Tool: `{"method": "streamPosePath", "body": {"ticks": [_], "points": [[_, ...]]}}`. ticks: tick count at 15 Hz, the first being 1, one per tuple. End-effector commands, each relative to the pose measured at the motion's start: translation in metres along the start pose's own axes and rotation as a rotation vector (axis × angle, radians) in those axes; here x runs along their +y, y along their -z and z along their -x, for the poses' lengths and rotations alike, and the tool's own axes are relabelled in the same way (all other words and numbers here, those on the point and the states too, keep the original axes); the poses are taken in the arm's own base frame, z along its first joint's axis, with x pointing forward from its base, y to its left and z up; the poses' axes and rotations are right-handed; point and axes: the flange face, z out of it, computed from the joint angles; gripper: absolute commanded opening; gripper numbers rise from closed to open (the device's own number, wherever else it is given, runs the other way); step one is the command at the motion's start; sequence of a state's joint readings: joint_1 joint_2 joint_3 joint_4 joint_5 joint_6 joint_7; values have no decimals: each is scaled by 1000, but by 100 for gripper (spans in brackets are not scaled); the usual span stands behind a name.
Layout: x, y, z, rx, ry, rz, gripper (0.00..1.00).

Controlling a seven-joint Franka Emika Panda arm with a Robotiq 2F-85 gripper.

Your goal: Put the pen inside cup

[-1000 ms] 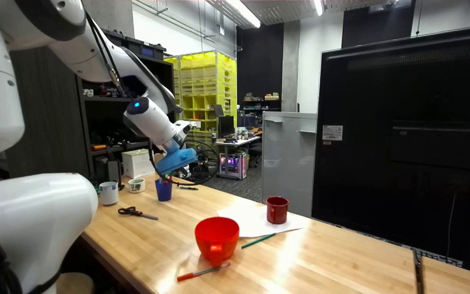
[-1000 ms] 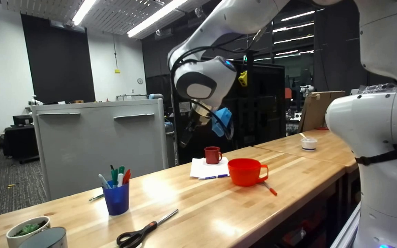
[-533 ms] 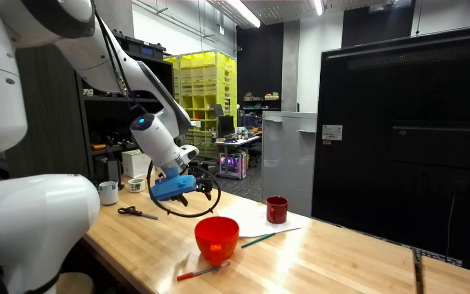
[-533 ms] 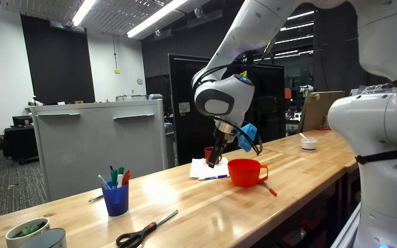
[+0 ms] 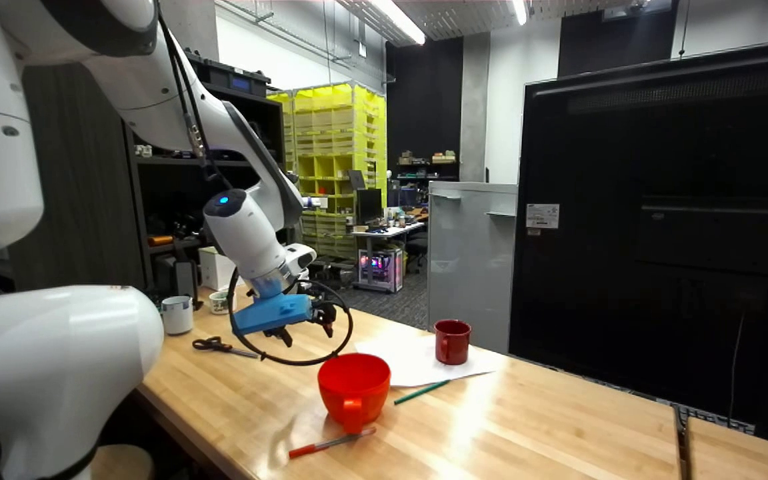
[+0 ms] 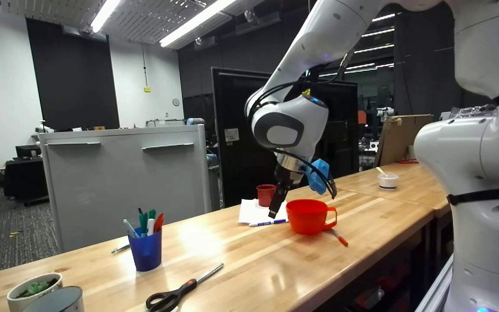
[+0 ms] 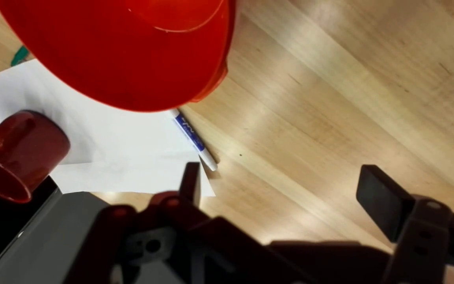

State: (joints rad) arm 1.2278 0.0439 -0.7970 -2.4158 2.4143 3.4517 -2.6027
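The green pen [image 5: 423, 392] lies on the table beside the wide red bowl and touches or nears the paper's edge. A piece of green shows past the bowl in the wrist view [image 7: 20, 55]. The dark blue cup [image 6: 146, 253] stands upright and holds several markers. In the other exterior picture it is hidden behind my gripper. My gripper [image 6: 272, 212] is open and empty above the table, on the blue cup's side of the red bowl. Its two fingers are wide apart in the wrist view [image 7: 280, 185], with only table between them.
The red bowl [image 6: 308, 216] and dark red cup [image 6: 266, 195] stand near white paper [image 6: 249, 212]. A blue-white marker [image 6: 268, 223] lies at the paper's edge. A red-ended pen [image 5: 331, 444], scissors [image 6: 184, 288] and another greenish pen [image 6: 121, 249] lie on the table. A plant pot [image 6: 35, 288] stands nearby.
My gripper has come down and moved towards the red bowl, then shifted slightly in the last half second. It now blocks the blue cup in an exterior view. The objects have not moved.
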Motion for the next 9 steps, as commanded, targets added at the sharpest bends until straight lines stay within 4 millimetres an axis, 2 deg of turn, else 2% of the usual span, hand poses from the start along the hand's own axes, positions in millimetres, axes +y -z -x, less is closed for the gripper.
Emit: {"method": "streamPosePath", "body": {"ticks": [1, 5, 7, 9], "points": [[-4, 10, 1, 17, 24, -28, 100], [1, 3, -4, 5, 31, 6, 100], [3, 10, -7, 30, 25, -11, 100], [0, 3, -4, 16, 27, -4, 100]]}}
